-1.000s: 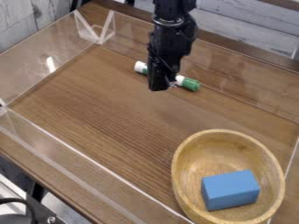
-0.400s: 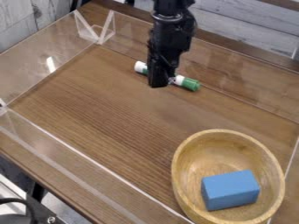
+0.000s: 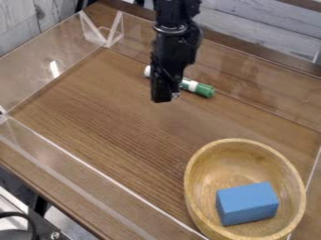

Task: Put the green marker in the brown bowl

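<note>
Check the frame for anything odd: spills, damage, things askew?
No spill or damage visible. The green marker lies askew on the table, partly hidden behind the gripper, not in the bowl. The blue block sits in that bowl, off to one side; not clearly a fault.

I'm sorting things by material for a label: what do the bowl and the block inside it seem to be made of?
The bowl looks like pale wood with a smooth finish, judging by its even tan colour and thick rim. The block is matte blue, perhaps foam or painted wood; its plain faces leave that open.
</note>
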Action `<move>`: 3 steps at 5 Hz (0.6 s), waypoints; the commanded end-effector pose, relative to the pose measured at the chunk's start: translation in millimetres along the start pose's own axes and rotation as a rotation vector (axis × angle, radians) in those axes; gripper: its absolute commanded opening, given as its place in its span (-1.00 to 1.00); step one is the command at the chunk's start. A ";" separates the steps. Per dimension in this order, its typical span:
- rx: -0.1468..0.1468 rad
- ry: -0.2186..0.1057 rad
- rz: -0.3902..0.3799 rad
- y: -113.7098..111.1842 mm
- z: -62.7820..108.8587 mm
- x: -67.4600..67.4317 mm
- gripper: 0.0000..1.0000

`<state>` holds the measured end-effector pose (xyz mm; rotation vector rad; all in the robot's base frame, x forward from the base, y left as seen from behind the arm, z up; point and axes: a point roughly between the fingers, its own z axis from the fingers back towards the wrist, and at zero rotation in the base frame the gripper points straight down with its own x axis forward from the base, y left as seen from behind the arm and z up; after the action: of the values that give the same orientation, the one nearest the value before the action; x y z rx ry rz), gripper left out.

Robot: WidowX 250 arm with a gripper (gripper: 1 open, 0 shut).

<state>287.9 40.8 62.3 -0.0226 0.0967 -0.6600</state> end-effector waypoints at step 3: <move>0.077 -0.112 0.017 3.0 18.0 -7.5 -1.00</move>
<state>279.4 44.1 62.7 -0.0169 0.0264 -0.6518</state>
